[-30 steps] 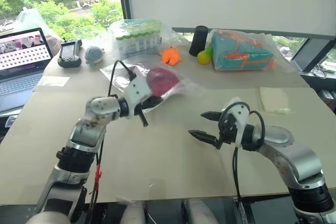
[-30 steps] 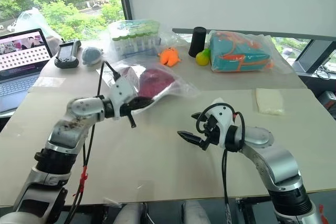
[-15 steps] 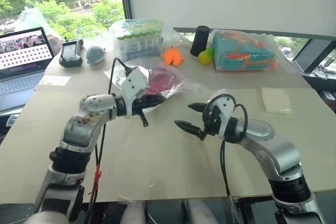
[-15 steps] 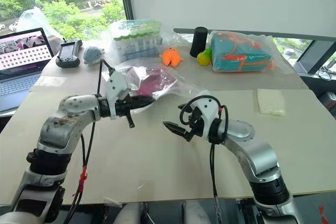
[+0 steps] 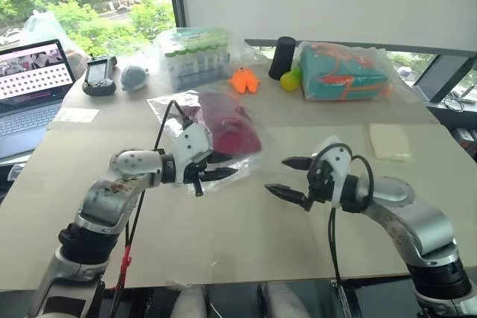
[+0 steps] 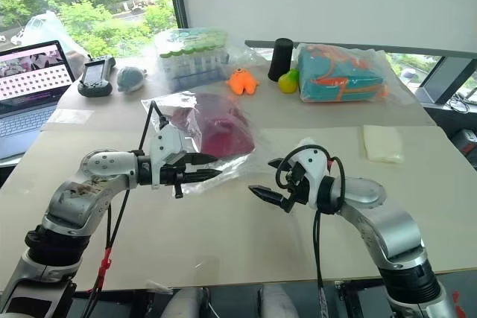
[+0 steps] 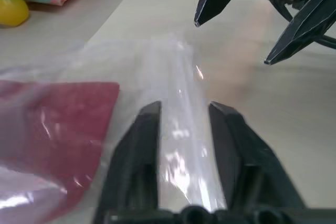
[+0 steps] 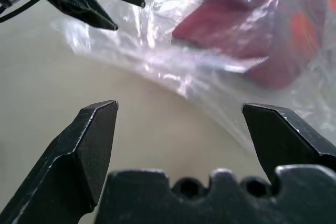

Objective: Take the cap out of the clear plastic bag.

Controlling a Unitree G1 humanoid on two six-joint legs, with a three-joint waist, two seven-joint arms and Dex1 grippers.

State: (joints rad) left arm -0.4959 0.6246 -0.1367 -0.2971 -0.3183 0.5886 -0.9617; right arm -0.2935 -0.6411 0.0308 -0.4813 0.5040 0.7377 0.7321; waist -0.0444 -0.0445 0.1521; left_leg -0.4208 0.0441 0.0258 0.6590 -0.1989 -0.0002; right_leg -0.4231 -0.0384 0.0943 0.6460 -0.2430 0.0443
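Cap (image 5: 232, 133) blurs inside the clear plastic bag (image 5: 195, 103); left end effector (image 7: 184, 113) straddles film, right end effector (image 5: 292, 178) wide.

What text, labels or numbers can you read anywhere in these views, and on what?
None can be read.
Laptop screen: a grid of small dark marks under a picture strip, too small to read.
Handheld device: no marking can be made out.
Tube rack in its bag: labels, if there are any, are too blurred.
Cap in the clear plastic bag: no mark can be made out.
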